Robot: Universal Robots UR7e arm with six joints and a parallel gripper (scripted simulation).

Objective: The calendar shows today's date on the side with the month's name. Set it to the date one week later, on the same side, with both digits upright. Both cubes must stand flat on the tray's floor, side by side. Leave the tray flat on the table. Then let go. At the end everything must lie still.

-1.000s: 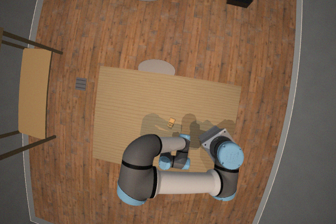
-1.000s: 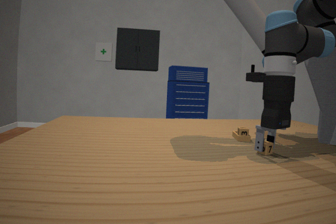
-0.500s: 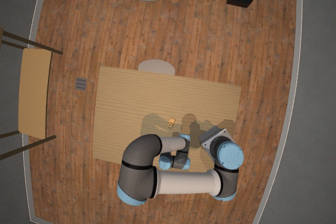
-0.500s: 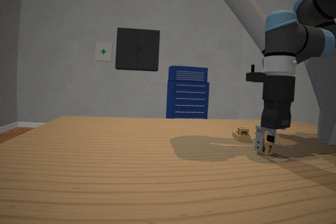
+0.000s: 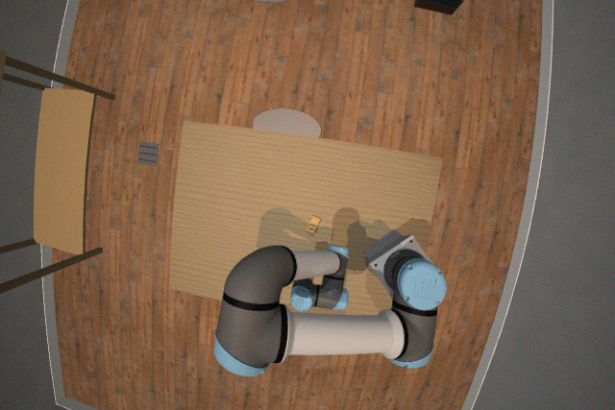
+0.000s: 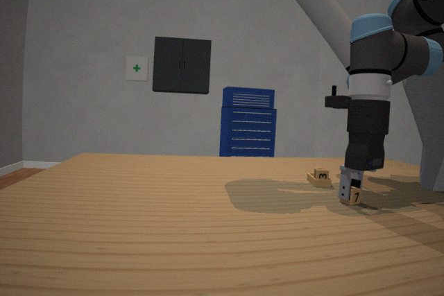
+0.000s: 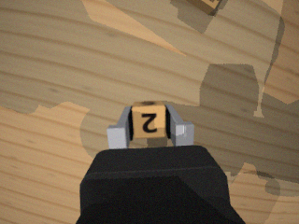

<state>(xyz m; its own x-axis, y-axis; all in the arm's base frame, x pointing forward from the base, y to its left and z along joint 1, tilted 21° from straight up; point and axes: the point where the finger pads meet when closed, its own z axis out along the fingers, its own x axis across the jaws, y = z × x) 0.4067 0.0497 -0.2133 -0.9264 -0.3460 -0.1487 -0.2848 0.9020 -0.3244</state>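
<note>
A wooden digit cube (image 7: 149, 123) rests on the table, with 2 on its top face and 7 on the side seen in the exterior view (image 6: 354, 196). My gripper (image 7: 149, 116) (image 6: 348, 192) reaches straight down over it, and both fingers press against its two sides. The small wooden tray (image 6: 318, 179) lies flat on the table a short way beyond. In the overhead view the tray (image 5: 313, 224) shows just ahead of the arm, and the arm hides the gripped cube.
The robot's base (image 5: 397, 253) stands at the table's near right, and its elbow and forearm (image 5: 278, 296) hang over the near edge. A blue tool cabinet (image 6: 248, 121) and a dark wall cabinet (image 6: 182, 65) stand by the far wall.
</note>
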